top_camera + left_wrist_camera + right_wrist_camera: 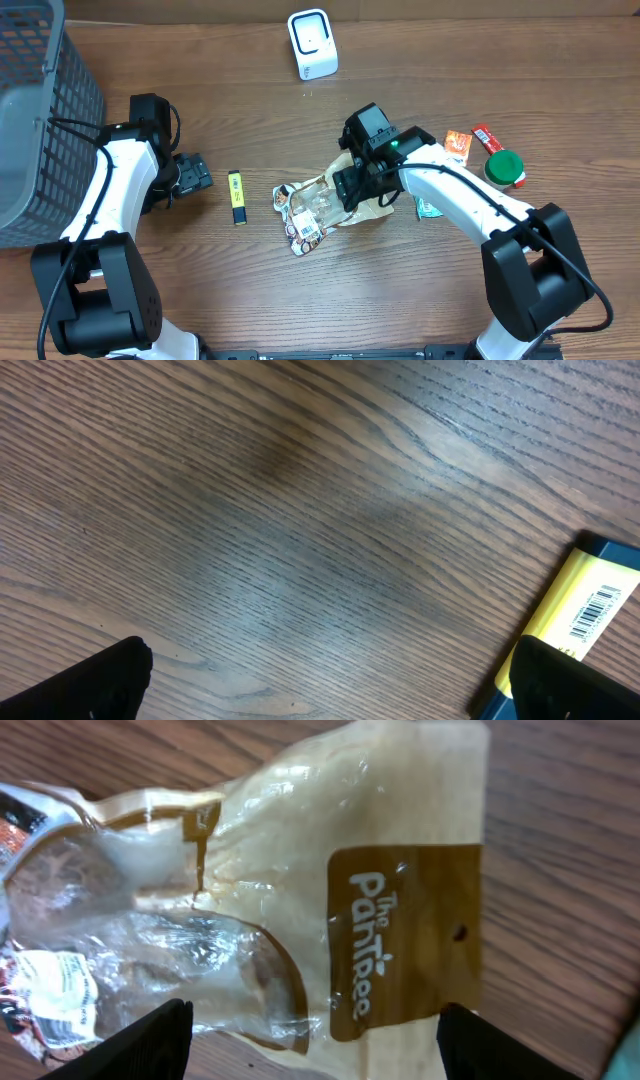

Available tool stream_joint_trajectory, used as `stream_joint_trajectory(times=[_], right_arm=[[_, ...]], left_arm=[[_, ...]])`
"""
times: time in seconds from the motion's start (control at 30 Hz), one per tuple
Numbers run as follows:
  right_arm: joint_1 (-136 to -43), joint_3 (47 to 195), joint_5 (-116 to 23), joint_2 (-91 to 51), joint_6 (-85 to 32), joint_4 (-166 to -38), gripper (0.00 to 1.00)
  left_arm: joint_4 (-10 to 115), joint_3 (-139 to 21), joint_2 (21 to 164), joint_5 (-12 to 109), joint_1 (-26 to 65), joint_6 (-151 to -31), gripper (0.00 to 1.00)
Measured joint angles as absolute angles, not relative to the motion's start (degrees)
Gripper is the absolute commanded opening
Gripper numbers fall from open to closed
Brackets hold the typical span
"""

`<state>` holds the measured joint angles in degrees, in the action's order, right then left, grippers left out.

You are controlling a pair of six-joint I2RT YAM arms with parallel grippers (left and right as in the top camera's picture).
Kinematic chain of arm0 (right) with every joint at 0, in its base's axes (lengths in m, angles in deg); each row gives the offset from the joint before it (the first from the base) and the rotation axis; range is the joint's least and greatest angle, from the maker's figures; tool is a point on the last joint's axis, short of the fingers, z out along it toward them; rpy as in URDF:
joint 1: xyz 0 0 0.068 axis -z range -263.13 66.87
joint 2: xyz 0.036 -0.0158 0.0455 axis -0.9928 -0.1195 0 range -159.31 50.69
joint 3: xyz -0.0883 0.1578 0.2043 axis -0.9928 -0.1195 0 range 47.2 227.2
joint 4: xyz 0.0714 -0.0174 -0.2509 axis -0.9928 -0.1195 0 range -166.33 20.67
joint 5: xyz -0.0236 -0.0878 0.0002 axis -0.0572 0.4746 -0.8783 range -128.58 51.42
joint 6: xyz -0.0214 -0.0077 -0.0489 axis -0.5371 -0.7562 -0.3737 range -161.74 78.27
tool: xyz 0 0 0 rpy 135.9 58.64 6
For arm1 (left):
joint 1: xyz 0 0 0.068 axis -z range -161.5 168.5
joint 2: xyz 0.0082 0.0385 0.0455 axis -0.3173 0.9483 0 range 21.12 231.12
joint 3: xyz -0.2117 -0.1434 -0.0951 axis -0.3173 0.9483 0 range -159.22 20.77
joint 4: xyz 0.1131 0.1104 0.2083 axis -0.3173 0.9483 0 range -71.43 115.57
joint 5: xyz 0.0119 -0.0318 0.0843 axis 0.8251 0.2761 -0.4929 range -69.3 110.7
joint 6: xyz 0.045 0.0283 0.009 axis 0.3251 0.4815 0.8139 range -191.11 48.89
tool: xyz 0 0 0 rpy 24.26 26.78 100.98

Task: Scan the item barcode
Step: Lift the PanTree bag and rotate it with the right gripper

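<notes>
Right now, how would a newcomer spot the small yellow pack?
From the grey basket on the far left, go toward the centre past the left gripper. The pack lies just beyond it: a narrow bright-yellow bar, unlike the clear crinkled bag further on.

We see a table (300, 510) of brown wood, its fine grain plain to the eye, the finish matt with a faint sheen. The bag (300, 920) is clear, crinkled plastic, glossy and catching the light, with a smooth tan printed top. The yellow pack (580, 610) looks glossy. The scanner (312, 42) is smooth white plastic, the basket (75, 90) a matt grey mesh, and the arms (115, 195) have smooth white shells with matt black parts
</notes>
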<state>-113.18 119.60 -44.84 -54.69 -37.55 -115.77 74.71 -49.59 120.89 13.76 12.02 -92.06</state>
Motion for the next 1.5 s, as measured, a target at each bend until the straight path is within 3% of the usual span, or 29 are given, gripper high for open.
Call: stream_joint_trajectory(times=[0.57, 0.67, 0.87, 0.97, 1.0, 1.07, 1.1, 1.5], right_arm=[[-113.15, 108.52, -46.66, -54.69, -38.51, -102.94, 0.66], [-113.18, 108.52, -46.83, -54.69, -38.80, -102.91, 0.48], [-113.18, 108.25, -47.36, -54.69, -38.66, -103.07, 0.43], [-113.18, 108.25, -47.73, -54.69, -38.71, -103.07, 0.34], [-113.18, 108.25, -48.01, -54.69, -38.64, -103.09, 0.28], [-113.15, 108.25, -48.56, -54.67, -38.53, -103.24, 0.05], [-113.09, 108.30, -49.00, -54.62, -38.62, -103.57, 0.04], [-107.27, 119.29, -61.17, -53.31, -39.67, -117.97, 0.04]], left_arm=[[74.71, -49.59, 120.89, 13.76, 12.02, -92.06, 1.00], [74.71, -49.59, 120.89, 13.76, 12.02, -92.06, 1.00], [74.71, -49.59, 120.89, 13.76, 12.02, -92.06, 1.00], [74.71, -49.59, 120.89, 13.76, 12.02, -92.06, 1.00], [74.71, -49.59, 120.89, 13.76, 12.02, -92.06, 1.00], [74.71, -49.59, 120.89, 13.76, 12.02, -92.06, 1.00], [74.71, -49.59, 120.89, 13.76, 12.02, -92.06, 1.00], [74.71, -49.59, 120.89, 13.76, 12.02, -92.06, 1.00]])
